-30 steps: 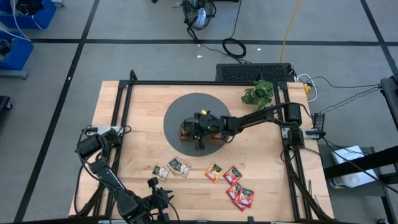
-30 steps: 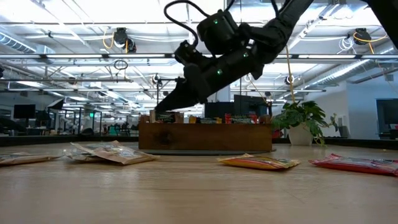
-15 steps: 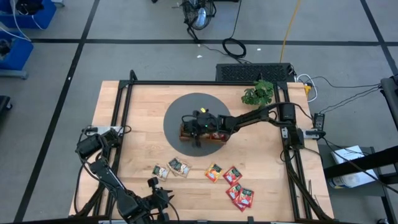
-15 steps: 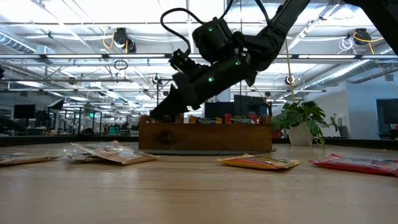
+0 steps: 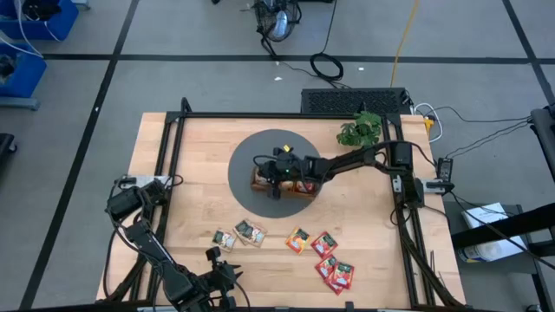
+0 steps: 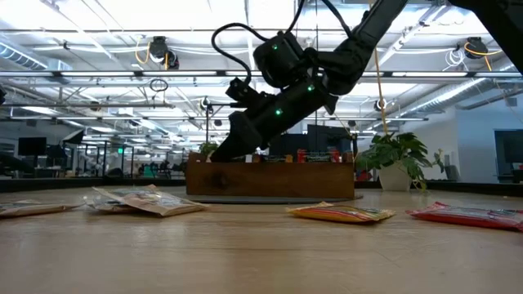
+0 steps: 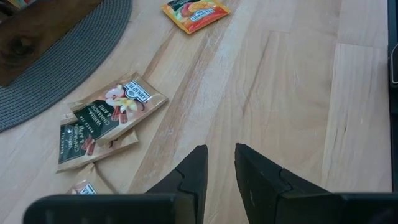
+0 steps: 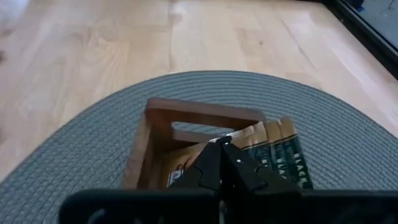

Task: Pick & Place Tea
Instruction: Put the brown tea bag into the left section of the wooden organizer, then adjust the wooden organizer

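The brown wooden tray (image 5: 303,189) stands on a round grey mat (image 5: 251,147) at mid-table, with tea sachets upright in its compartments. My right gripper (image 5: 262,166) is shut and slants down into the tray's left end compartment (image 8: 186,112). Loose tea lies flat on the near part of the table: green sachets (image 5: 250,232), an orange one (image 5: 298,240) and red ones (image 5: 334,270). My left gripper (image 7: 219,155) waits near the front edge beside the green sachets (image 7: 115,106). Its fingers stand a narrow gap apart with nothing between them. My right gripper has its shut fingertips (image 8: 222,146) on the top edges of the tan-and-green sachets (image 8: 273,146) that stand in the tray's left end compartment. It comes slanting down from the table's right side. The gripper's own body hides the exact spot of touch.
A potted plant (image 5: 360,130) stands at the far right, close to the right arm. A black frame rail (image 5: 173,173) runs along the table's left, far and right sides. Bare wood lies between the mat and the loose sachets.
My right gripper, still shut, has moved a little toward the table's far edge and dipped lower over the tray's left end. The tray has shifted slightly on the mat.
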Motion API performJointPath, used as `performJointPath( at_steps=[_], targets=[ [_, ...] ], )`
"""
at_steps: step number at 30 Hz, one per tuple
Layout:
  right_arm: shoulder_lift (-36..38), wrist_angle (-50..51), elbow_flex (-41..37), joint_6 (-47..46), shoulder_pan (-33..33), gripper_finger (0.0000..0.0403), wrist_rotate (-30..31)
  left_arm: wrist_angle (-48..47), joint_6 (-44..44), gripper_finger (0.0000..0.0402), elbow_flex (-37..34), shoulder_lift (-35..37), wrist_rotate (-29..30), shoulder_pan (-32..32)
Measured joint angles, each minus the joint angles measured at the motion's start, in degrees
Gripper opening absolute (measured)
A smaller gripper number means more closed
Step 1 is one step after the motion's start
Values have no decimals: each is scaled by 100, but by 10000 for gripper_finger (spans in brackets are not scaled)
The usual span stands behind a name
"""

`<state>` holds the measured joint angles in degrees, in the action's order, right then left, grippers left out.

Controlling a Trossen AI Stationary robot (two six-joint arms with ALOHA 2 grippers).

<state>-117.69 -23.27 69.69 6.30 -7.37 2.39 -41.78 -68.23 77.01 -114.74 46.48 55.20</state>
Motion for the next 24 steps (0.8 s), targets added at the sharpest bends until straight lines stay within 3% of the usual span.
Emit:
performJointPath(
  at_steps=[10, 15, 20, 24],
  targets=[
    [163, 13, -2, 240, 233, 0, -71, 1, -48, 88, -2, 0, -17, 11],
    [614, 562, -4, 304, 346, 0, -53, 4, -52, 88, -4, 0, -18, 35],
    [1280, 1448, -2, 772, 459, 0, 643, 2, -65, 88, -4, 0, -10, 37],
    [1831, 2022, -289, 945, 344, 0, 789, 8, -96, 88, -4, 0, 4, 37]
  ],
)
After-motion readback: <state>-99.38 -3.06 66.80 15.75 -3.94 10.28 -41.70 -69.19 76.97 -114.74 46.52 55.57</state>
